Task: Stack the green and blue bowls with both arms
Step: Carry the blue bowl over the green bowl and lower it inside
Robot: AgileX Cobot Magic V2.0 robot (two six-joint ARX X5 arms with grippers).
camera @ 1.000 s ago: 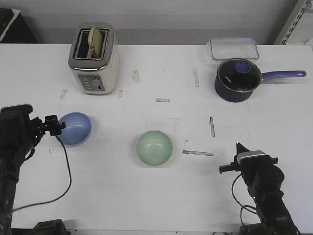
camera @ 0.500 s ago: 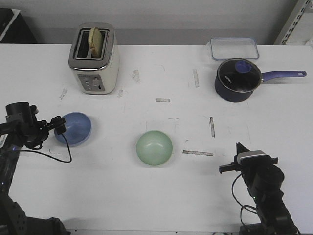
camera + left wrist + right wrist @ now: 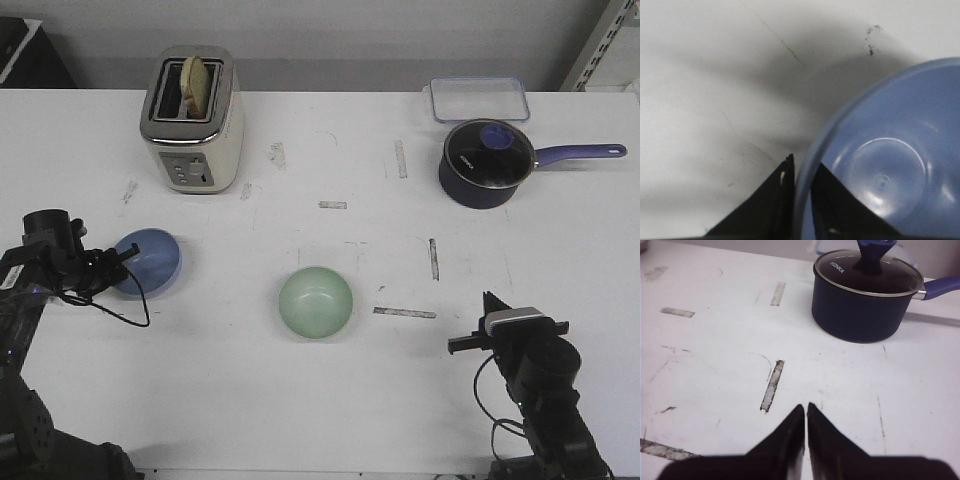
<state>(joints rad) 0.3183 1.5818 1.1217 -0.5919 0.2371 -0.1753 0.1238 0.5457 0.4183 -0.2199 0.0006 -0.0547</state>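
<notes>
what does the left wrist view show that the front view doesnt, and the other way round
Only the left wrist view shows the grip itself: the left gripper has its fingers on either side of the blue bowl's rim, one inside, one outside.

Only the front view shows the green bowl sitting apart at the table's middle, the toaster, the pot, the clear container and the right gripper idle over bare table.

Both show the blue bowl at the left gripper and the scuffed white table.
</notes>
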